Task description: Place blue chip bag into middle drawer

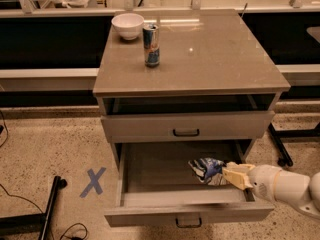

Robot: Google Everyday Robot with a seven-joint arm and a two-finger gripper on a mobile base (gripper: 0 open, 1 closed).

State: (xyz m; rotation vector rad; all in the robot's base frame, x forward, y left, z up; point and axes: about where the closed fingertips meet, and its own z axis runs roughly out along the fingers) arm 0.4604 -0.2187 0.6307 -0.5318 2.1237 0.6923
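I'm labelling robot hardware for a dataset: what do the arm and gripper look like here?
The gripper, inside the open middle drawer at its right and closed on the blue chip bag, has pale tan, wedge-shaped fingers. Behind them sits a rounded white wrist, then a smooth, thick white arm segment. No cables or markings are visible.

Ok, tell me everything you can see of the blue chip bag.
The small crumpled dark-blue foil chip bag with white print is inside the open grey middle drawer, towards its right side. The tan gripper, reaching in from the right, grips its right end. Whether it touches the drawer floor is unclear.
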